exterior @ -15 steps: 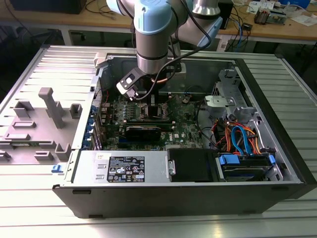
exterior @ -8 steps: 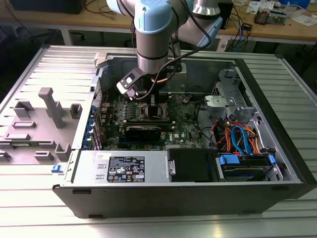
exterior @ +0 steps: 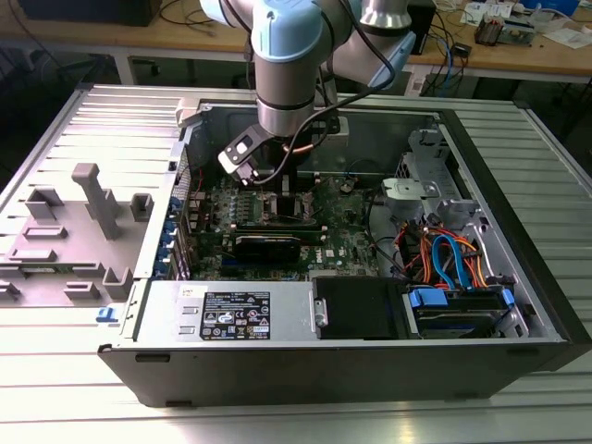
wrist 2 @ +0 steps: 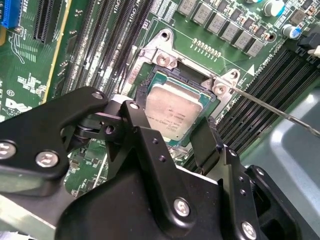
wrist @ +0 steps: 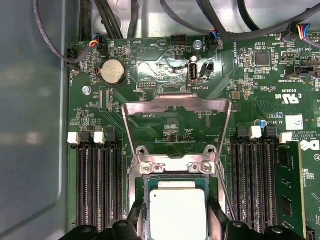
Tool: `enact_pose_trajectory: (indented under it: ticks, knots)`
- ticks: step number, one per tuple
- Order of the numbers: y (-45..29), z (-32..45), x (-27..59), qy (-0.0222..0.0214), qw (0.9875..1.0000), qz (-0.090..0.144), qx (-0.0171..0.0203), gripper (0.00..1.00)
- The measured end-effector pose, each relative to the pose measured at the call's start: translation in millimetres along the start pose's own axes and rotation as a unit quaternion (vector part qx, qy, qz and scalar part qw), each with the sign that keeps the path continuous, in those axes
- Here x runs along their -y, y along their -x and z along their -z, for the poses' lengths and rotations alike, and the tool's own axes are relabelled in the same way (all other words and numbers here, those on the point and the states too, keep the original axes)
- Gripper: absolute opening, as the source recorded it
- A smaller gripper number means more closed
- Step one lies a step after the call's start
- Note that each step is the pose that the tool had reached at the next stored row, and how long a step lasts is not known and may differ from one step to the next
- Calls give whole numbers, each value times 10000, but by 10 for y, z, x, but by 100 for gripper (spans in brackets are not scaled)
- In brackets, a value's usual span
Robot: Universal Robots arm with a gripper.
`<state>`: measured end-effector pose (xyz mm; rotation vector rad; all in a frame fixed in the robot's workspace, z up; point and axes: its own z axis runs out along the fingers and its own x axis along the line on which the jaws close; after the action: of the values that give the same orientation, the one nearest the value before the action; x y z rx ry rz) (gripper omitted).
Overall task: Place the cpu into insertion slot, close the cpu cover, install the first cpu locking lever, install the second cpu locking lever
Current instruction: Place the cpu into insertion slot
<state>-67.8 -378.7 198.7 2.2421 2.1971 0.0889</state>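
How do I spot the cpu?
Look at the green circuit board inside the open computer case. Near its middle is a silvery-rimmed square socket; the small flat dull-silver square chip there is the cpu, unlike the long black slots alongside.

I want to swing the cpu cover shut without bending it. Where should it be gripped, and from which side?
Grip the cpu cover at its free crossbar, the end farthest from its hinge at the insertion slot. It stands open, swung back from the cpu, with thin side rails around a large window, so probably pinch that bar across its flat faces, from above.
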Motion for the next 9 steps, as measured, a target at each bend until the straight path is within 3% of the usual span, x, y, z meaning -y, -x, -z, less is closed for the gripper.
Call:
enact_pose_trajectory:
  ticks: [9]
  knots:
    - [-4, -1, -1, 0, 10000, -4, -8, 61]
